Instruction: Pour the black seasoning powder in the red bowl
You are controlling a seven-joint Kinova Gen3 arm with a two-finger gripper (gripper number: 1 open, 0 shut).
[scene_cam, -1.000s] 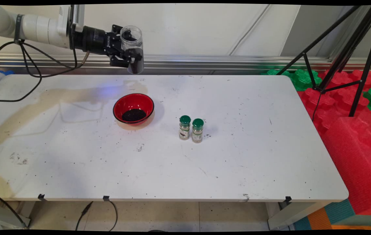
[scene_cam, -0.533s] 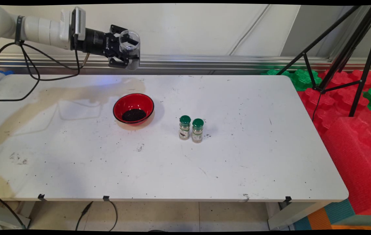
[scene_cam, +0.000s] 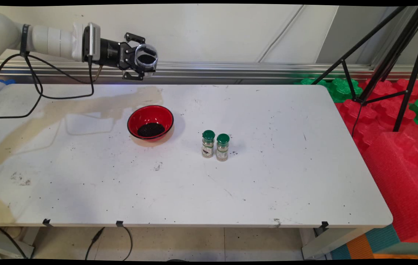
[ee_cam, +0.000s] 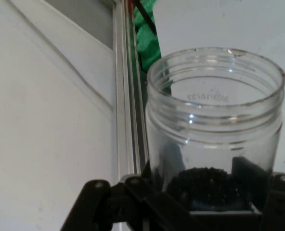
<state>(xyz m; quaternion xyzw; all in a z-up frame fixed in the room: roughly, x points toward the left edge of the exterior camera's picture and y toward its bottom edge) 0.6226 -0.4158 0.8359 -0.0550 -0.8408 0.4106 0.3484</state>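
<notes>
At the upper left of the main view the white arm [scene_cam: 50, 39] reaches out level above the far edge of the worktop [scene_cam: 194, 191], and black cables [scene_cam: 39, 88] hang from it down to the left. At its end the black hand [scene_cam: 139, 59] is closed on a clear plastic jar [scene_cam: 146, 58], with one finger on each side of the jar. The jar has no lid and it is tipped, so its open mouth turns toward the main camera. In the hand view the jar [ee_cam: 214, 130] rises between the black linkage of the hand [ee_cam: 210, 211], and a small heap of dark grains [ee_cam: 205, 185] lies inside it, close to the fingers; the lower part of the jar is hidden behind the linkage. Below the hand and nearer to the camera, well apart from it, a red bowl [scene_cam: 150, 123] stands on the worktop with a dark pile [scene_cam: 150, 129] of the same kind of material in it. To the right of the bowl two small spice bottles with green caps [scene_cam: 215, 145] stand upright just beside each other; their labels are too small to read. At the far right, beyond the worktop, a black tripod [scene_cam: 389, 59] stands over red and green foam blocks [scene_cam: 396, 121], and its top is cut off.
</notes>
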